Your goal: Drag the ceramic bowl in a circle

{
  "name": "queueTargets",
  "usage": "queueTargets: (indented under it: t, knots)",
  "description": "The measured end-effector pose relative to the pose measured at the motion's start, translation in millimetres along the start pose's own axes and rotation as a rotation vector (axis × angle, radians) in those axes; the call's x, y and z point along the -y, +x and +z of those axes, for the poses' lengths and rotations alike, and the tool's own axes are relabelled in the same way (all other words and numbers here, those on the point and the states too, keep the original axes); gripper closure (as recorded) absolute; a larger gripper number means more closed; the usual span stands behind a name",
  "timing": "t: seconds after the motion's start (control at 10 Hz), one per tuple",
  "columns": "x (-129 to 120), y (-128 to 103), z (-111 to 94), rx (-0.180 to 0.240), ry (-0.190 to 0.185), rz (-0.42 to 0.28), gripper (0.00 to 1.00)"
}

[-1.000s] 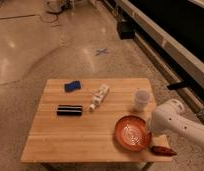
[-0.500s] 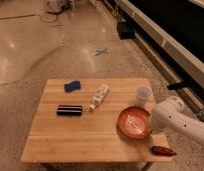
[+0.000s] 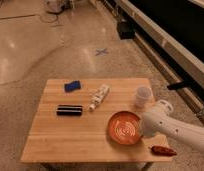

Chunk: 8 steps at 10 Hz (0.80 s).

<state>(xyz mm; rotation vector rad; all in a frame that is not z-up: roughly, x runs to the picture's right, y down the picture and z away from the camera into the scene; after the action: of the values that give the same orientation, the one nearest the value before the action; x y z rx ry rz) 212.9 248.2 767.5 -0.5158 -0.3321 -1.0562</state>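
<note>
The orange-red ceramic bowl [image 3: 124,128] sits on the wooden table [image 3: 70,140] near its front right corner. My gripper [image 3: 143,129] is at the end of the white arm that reaches in from the right. It sits at the bowl's right rim and covers that edge. The small white cup [image 3: 143,95] stands just behind the bowl, apart from it.
A red chili-like item [image 3: 162,150] lies at the table's front right corner, close to the arm. A white tube [image 3: 99,96], a black bar-shaped object [image 3: 69,109] and a blue object [image 3: 72,86] lie on the left and middle. A dark ledge runs along the right.
The bowl and gripper moved together, first toward the back of the table, then left and slightly forward. The cup has moved slightly toward the back. The other objects have not moved.
</note>
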Motion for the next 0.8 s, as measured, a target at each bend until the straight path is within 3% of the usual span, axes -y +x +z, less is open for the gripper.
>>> queueTargets:
  t: [0.2,0.4,0.6,0.8]
  knots:
    - [-2,-23,2,0.015,-0.005,-0.058,1.00]
    - [-20,-31,3,0.018,-0.021,-0.069,1.00]
    - [-45,-19,-2,-0.001,-0.028,-0.029,1.00]
    - [-45,-2,-10,-0.028,-0.008,-0.004,1.00]
